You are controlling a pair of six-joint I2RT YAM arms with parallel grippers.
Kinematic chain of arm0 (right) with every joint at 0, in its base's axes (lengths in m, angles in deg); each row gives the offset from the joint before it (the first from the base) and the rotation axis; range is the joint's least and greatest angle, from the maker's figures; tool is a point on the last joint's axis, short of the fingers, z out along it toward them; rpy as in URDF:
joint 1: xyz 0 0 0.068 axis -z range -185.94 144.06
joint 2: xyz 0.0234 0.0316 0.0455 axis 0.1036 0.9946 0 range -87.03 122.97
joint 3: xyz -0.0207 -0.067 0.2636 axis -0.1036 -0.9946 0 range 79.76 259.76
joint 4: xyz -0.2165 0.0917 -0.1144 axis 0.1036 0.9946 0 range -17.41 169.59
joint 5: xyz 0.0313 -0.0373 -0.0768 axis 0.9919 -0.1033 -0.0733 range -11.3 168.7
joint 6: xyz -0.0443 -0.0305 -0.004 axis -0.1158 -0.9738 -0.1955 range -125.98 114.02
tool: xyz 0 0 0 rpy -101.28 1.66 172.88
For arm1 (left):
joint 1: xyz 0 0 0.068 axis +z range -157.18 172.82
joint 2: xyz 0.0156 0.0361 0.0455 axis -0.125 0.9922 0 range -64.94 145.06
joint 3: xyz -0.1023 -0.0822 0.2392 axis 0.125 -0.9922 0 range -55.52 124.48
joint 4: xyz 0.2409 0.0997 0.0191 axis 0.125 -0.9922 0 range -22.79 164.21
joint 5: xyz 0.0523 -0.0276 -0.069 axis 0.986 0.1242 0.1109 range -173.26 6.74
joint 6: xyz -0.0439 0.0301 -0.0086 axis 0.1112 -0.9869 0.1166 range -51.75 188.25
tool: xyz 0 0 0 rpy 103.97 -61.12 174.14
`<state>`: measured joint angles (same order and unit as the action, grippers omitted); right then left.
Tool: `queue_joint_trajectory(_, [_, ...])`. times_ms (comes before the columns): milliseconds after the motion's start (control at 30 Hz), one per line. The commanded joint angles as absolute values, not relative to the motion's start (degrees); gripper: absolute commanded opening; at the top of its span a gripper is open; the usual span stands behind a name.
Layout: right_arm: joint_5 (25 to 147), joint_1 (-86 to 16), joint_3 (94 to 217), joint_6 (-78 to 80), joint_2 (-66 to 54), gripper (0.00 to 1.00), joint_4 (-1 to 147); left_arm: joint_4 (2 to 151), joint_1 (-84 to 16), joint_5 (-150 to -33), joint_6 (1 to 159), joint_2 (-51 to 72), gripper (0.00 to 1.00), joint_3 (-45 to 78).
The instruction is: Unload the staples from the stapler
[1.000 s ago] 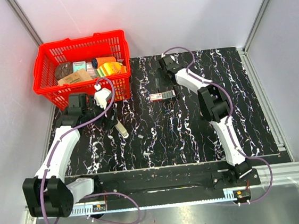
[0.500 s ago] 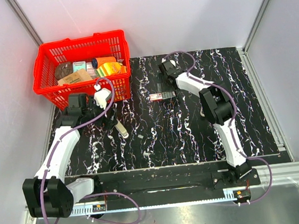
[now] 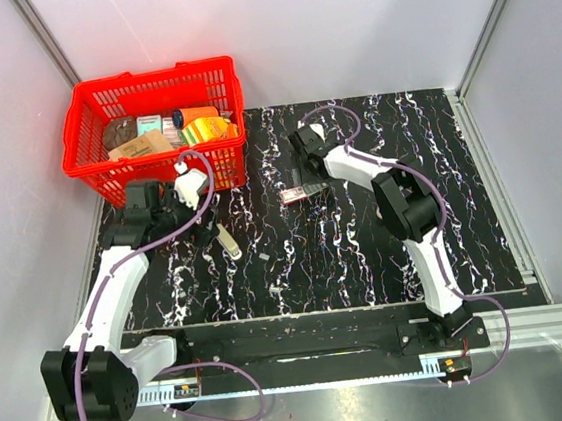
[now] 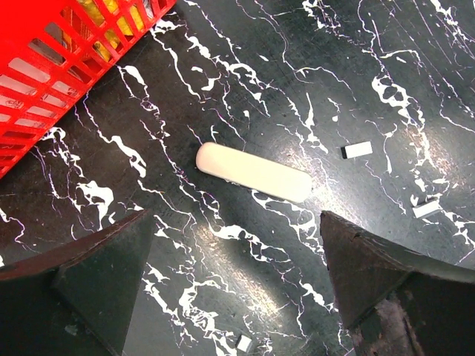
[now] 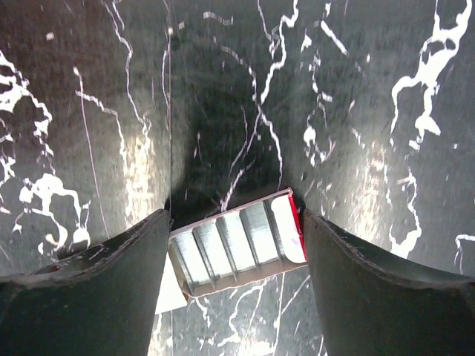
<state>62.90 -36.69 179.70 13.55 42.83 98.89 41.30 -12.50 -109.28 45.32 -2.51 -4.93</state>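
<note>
A pale beige bar, the stapler [image 4: 254, 171], lies flat on the black marbled mat, and it also shows in the top view [image 3: 229, 244]. My left gripper [image 4: 236, 219] is open and empty, just short of the stapler and apart from it, seen from above [image 3: 200, 227]. My right gripper [image 5: 236, 219] has a finger on each end of a flat red-and-white packet [image 5: 237, 241], which lies tilted on the mat [image 3: 297, 195]. I can make out the stapler against the black mat in the left wrist and top views.
A red basket [image 3: 147, 84] full of goods stands at the back left, and its wall shows in the left wrist view [image 4: 44, 81]. Small white bits [image 4: 357, 150] lie on the mat near the stapler. Grey walls enclose the mat.
My right gripper has moved nearer and leftward onto the red-and-white packet, which has shifted a little nearer and tilted. My left arm has barely moved.
</note>
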Motion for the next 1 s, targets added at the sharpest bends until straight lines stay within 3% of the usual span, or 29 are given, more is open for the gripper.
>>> queue_joint_trajectory(0, [60.86, -38.29, 174.87, 16.16, 39.45, 0.75, 105.02, 42.48, -12.19, -108.31, 44.0, -4.91, 0.99, -5.77])
queue_joint_trajectory(667, [59.89, -45.58, 146.57, 36.98, 18.71, 0.73, 103.96, 41.78, -12.1, -110.16, 43.3, -7.2, 0.99, -7.27])
queue_joint_trajectory(967, [57.17, -47.87, 145.67, 45.87, 12.99, 0.79, 106.95, 41.43, -12.1, -110.25, 42.24, -7.2, 0.99, -7.62])
